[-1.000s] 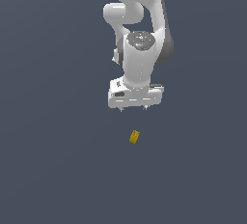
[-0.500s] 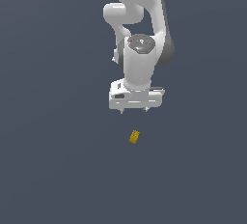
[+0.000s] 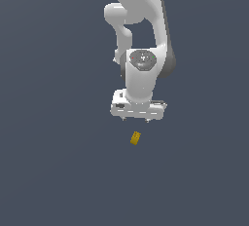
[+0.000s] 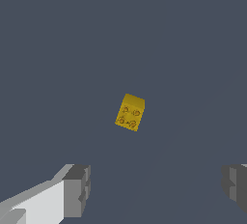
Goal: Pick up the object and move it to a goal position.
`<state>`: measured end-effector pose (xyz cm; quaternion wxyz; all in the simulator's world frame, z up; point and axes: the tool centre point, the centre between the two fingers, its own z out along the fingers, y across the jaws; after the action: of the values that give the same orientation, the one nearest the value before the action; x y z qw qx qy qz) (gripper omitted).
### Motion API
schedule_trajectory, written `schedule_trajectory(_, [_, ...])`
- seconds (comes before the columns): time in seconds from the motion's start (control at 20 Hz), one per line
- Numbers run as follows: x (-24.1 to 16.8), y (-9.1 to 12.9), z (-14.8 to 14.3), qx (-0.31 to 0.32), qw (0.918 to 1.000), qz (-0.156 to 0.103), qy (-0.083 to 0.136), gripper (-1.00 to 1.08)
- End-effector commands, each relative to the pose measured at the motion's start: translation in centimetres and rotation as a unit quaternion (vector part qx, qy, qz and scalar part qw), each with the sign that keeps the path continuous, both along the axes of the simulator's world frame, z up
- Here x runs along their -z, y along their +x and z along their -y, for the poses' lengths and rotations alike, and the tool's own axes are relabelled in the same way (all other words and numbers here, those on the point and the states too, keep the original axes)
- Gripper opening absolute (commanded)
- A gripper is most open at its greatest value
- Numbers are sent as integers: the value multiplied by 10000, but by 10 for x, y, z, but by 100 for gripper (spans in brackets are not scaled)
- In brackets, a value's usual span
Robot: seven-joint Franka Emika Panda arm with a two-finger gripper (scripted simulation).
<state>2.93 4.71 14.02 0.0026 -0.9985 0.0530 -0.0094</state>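
The step in hand is the approach: the pincer [image 3: 135, 120] hangs released above the plain dark grey table [image 3: 53, 161], grasping nothing, and the object [image 3: 135, 138] has not yet been picked up. In the wrist view the two fingertips [image 4: 77, 190] stand wide apart at either side of the picture with clear space between them, which shows the jaws spread. The object [image 4: 130, 112], a tiny mustard-yellow rectangular block with faint darker markings on its upper face, lies on the table by itself, apart from the pincer; in the exterior view it sits just below the white pincer body and roughly in line with its middle. In the wrist view the block lies ahead of the gap between the fingers and not within it, and it is turned at a slight angle to the line joining the fingertips. Judging from this, the next move calls for bringing the pincer over the block so that it falls between the fingers, perhaps turning the wrist a little so the pads meet its flat sides, then lowering until the fingertips straddle it and closing. Since the block is so much smaller than the pincer, the centring likely needs care. No goal marker shows in either view, so where the block must go cannot be told
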Motion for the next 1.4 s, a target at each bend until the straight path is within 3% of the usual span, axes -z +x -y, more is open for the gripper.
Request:
schedule_trajectory(0.0, [12, 7, -1, 313, 9995, -22, 9, 100])
schedule_trajectory(0.65, [61, 30, -7, 1549, 9879, -90, 2, 100])
schedule_trajectory(1.35, [81, 32, -7, 1702, 9854, -99, -4, 100])
